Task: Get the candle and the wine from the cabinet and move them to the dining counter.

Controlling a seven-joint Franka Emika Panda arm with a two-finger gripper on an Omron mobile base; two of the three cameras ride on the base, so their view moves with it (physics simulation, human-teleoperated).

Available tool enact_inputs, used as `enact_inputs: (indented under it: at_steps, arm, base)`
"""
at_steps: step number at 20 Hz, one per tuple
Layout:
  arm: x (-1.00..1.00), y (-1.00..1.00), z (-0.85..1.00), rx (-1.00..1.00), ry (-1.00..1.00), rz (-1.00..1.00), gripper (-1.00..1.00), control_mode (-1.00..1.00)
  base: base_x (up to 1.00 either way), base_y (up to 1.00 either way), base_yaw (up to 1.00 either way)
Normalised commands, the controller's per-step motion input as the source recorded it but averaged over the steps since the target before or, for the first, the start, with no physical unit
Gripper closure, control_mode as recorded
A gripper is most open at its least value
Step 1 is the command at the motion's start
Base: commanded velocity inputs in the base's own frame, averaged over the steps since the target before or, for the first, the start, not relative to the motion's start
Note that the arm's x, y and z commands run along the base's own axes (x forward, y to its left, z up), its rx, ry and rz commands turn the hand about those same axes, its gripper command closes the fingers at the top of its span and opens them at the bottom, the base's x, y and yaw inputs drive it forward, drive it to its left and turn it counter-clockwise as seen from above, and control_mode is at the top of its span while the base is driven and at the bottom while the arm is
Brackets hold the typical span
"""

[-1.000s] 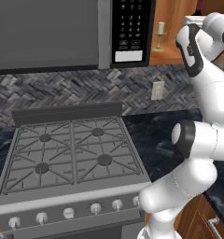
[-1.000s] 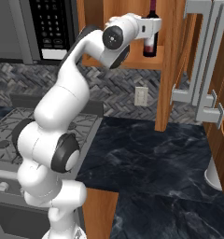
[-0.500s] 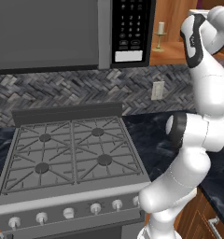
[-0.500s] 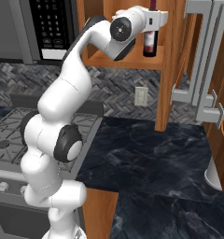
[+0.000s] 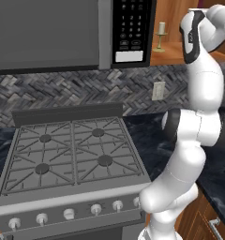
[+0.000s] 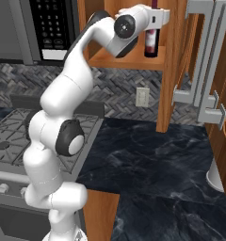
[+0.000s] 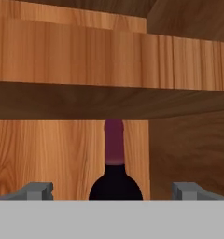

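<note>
Orange-brown wood of the open cabinet (image 6: 169,70) frames the scene. On its lower shelf stands the wine (image 6: 151,42), upright, its red-pink label partly hidden behind the robot's wrist. From the hand view the bottle (image 7: 115,172) rises centred between the two fingers (image 7: 37,190), dark red neck just under the shelf above. The gripper (image 7: 115,192) is spread wide, both tips well clear of the glass on either side. At the far left end of the same shelf stands the candle (image 5: 160,35), cream stick upright on its brass holder, just beside the microwave (image 5: 132,30). Below lie the stove (image 5: 72,157) and the black marbled tabletop (image 6: 157,174).
</note>
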Motion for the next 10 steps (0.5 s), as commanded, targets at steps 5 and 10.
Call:
enact_inputs:
  at_steps: [5,10]
  arm:
    - [0.13,0.0,0.0,0.0,0.0,0.0,-1.0,-1.0]
    - [0.08,0.0,0.01,0.0,0.0,0.01,-1.0,-1.0]
  base:
    - [0.0,0.0,0.0]
    - [0.0,0.0,0.0]
